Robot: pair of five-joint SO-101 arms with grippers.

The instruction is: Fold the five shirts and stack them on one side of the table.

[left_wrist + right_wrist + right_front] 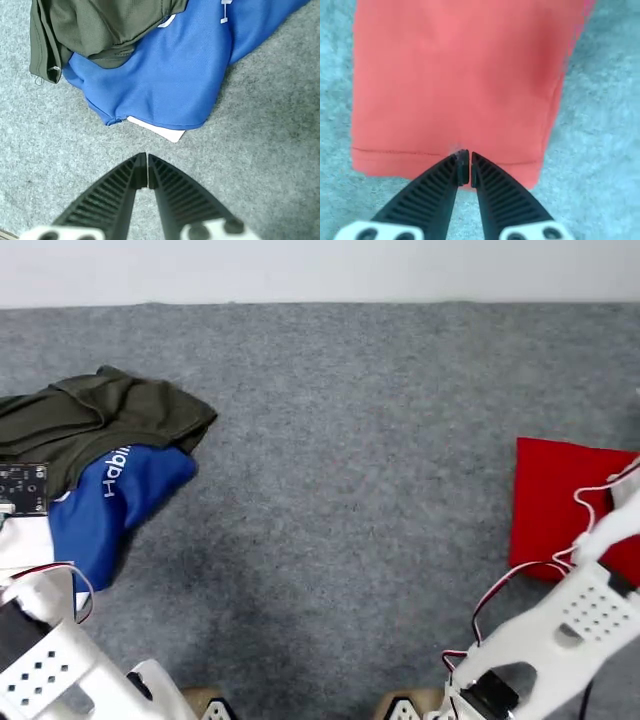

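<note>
Jaws clenched on both, I'm seeing: left gripper [147, 161] hovering beside crumpled blue mesh shirt [170, 75] lying under olive-green shirt [100, 25]; right gripper [465, 159] hanging over hem of folded red cloth shirt [455, 75].

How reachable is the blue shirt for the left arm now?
Probably yes: the left gripper, shut, points at the blue shirt with bare table between them; the olive shirt covers just its far part.

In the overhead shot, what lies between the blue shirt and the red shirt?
Nothing but bare grey mat separates the blue shirt from the red shirt, as the high view shows.
</note>
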